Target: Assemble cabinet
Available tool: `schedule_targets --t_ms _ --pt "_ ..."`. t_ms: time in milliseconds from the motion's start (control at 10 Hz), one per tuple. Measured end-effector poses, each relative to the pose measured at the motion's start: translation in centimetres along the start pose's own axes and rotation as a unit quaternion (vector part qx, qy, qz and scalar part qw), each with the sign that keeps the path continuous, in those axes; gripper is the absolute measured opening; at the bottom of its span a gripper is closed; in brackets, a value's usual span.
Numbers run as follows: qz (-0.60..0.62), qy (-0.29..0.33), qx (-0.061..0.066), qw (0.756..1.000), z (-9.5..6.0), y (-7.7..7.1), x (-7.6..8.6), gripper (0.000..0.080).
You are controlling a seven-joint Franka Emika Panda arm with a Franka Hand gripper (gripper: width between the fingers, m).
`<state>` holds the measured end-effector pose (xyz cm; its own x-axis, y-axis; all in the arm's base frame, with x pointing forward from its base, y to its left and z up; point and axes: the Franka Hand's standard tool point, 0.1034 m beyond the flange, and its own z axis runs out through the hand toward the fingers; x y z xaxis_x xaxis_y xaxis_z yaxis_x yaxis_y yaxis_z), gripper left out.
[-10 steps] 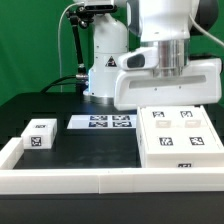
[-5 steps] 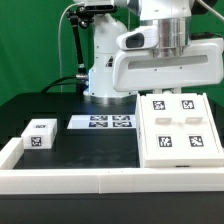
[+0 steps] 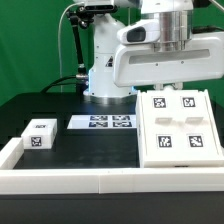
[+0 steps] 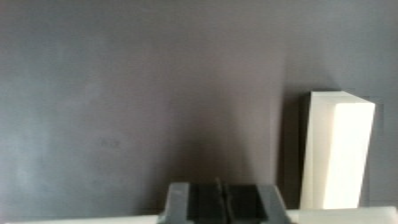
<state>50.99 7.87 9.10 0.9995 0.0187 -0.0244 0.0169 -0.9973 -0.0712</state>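
The cabinet (image 3: pixel 176 128), a large white box body, lies at the exterior view's right with two tagged fronts facing up. My gripper (image 3: pixel 168 91) reaches down behind its far edge, under the wide white hand. In the wrist view the two dark fingers (image 4: pixel 192 200) of my gripper (image 4: pixel 224 186) stand pressed together, with nothing showing between them. Beyond them is dark table and one white upright piece (image 4: pixel 338 150) off to one side. I cannot tell which part that piece is.
A small white tagged block (image 3: pixel 38 133) sits at the exterior view's left. The marker board (image 3: pixel 105 122) lies in the middle, in front of the arm's base (image 3: pixel 105 60). A white raised rim (image 3: pixel 60 178) runs along the front and left of the table.
My gripper has risen together with the cabinet's far edge, tilting it up. The cabinet's upper tags now sit higher in the picture. The tag on its front side still partly shows.
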Motion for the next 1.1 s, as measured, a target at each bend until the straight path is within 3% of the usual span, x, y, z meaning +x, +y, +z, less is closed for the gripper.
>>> schedule_targets --t_ms 400,900,1100 --pt "-0.003 -0.022 0.004 1.0 -3.4 -0.2 1.5 0.0002" --pt "-0.003 -0.02 0.004 1.0 -3.1 -0.2 1.6 0.0002" --pt "-0.003 -0.022 0.005 1.0 -4.0 -0.2 2.3 0.0002"
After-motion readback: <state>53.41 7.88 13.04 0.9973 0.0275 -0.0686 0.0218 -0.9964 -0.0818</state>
